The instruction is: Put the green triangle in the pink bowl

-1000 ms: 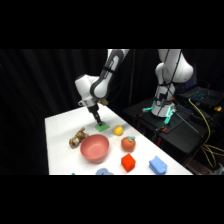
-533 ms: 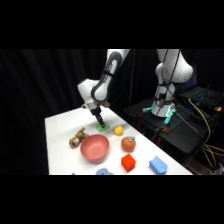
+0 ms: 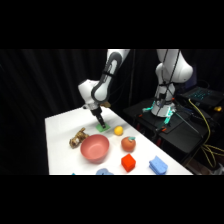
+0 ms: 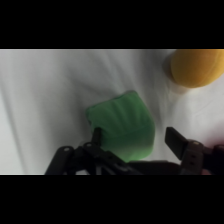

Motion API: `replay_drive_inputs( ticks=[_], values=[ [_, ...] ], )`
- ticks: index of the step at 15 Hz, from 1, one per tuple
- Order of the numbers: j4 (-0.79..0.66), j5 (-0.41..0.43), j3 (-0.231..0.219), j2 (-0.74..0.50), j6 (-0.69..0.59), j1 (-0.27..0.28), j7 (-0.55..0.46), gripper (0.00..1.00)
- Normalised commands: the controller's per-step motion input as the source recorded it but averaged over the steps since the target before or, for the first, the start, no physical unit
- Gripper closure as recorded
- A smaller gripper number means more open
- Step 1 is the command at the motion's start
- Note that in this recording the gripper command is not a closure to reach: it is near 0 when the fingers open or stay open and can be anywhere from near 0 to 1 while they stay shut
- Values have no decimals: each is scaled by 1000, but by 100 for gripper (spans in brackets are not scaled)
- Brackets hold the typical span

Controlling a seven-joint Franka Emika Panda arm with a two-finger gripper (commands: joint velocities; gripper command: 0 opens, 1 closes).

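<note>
The green triangle (image 3: 104, 128) lies flat on the white table just behind the pink bowl (image 3: 95, 148). My gripper (image 3: 101, 123) has come down onto it from above. In the wrist view the green triangle (image 4: 121, 127) sits between the two fingers of my gripper (image 4: 136, 139), which is open. The left finger (image 4: 97, 136) is at the block's edge, and the right finger (image 4: 176, 140) stands a little apart from it. The pink bowl has nothing in it and does not show in the wrist view.
A yellow ball (image 3: 118, 130) (image 4: 196, 66) lies close to the right of the triangle. Around the bowl are a brown toy (image 3: 77, 138), a red-orange fruit (image 3: 128, 144), a red block (image 3: 128, 162) and a blue block (image 3: 158, 165).
The gripper has sunk a little lower and slightly to the right, down onto the green triangle. The objects on the table have not moved.
</note>
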Motion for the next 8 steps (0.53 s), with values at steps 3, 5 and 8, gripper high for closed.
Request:
replay_drive_inputs(
  ticks=[3,5,8],
  values=[
    [-101,170,80,-58,41,-86,-210,100],
    [-99,165,76,-62,39,-75,-196,100],
    [-72,156,77,-54,37,-66,-191,100]
  ],
)
